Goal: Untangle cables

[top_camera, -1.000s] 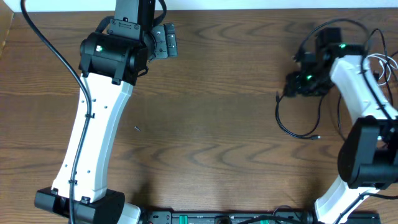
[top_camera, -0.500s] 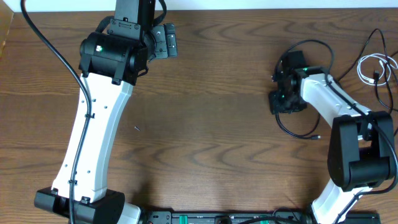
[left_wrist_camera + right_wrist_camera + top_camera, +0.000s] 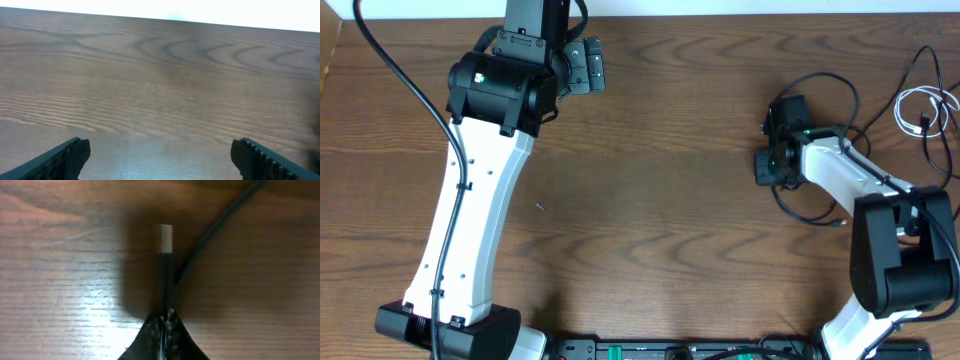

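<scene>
Right gripper [image 3: 165,324] swung toward eight o'clock and I've clamped it on a black cable [image 3: 220,226] by its plug [image 3: 165,255]; left gripper [image 3: 160,155] gapes wide, empty.

No text, label, brand or number readable in any view right now, nothing legible to call out
</scene>
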